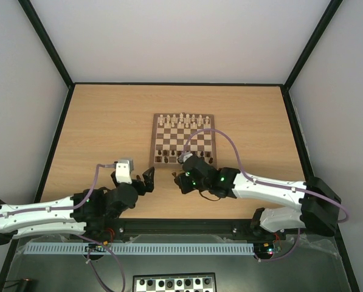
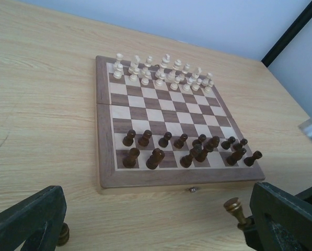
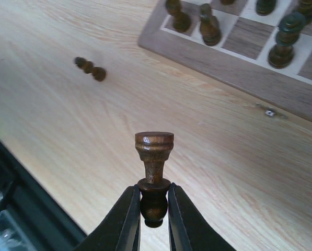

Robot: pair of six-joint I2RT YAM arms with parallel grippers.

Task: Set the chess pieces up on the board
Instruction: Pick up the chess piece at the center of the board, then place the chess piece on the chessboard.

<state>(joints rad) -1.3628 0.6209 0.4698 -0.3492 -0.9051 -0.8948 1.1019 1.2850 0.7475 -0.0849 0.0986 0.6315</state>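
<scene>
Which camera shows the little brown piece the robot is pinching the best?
The right wrist view: the chess piece is close up, pinched at one end by the right gripper. In the top view it is too small to see; in the left wrist view I cannot pick it out.

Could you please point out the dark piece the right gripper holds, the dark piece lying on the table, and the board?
Held dark piece (image 3: 154, 168): right wrist view, its stem.
Lying dark piece (image 3: 90, 68): right wrist view, its middle.
Board (image 2: 105, 151): left wrist view, left border.
</scene>
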